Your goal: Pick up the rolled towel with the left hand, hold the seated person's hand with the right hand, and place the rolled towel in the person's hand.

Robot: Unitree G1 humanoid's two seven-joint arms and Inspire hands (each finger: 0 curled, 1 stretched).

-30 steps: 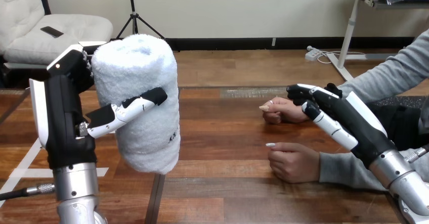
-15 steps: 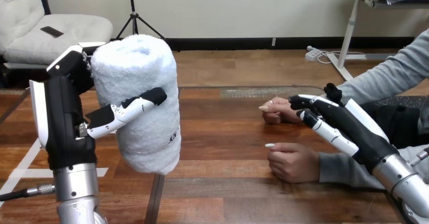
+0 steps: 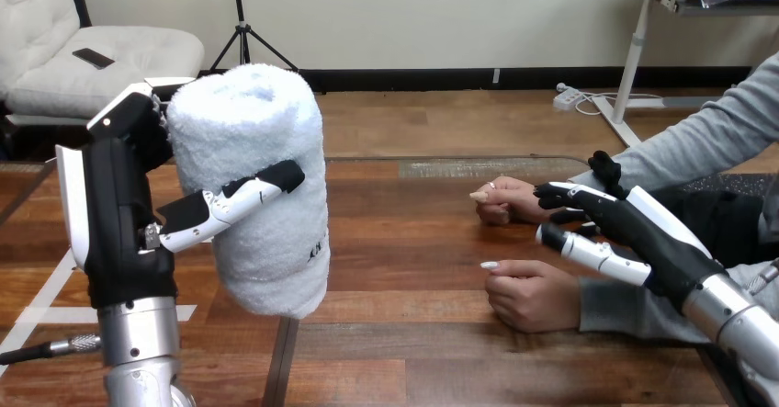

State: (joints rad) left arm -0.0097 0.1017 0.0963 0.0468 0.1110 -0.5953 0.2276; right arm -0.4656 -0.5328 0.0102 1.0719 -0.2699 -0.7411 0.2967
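Note:
A white rolled towel (image 3: 253,186) stands nearly upright in the air at the left, well above the table. My left hand (image 3: 119,205) is shut on it, thumb across its front and fingers behind it. At the right, my right hand (image 3: 634,232) is open with its fingers stretched toward the left. It hovers between the person's two hands, just above the nearer one. The person's far hand (image 3: 510,200) rests loosely curled on the table. Their near hand (image 3: 533,292) lies curled on the table below my fingers. I cannot tell whether my hand touches either.
The wooden table (image 3: 413,333) stretches between the towel and the person's hands. The person's grey sleeves (image 3: 698,145) come in from the right edge. A seam in the tabletop (image 3: 280,361) runs below the towel.
My right hand has dropped lower and slid right, from over the person's far hand to the gap above their near hand. The towel and left hand have barely moved.

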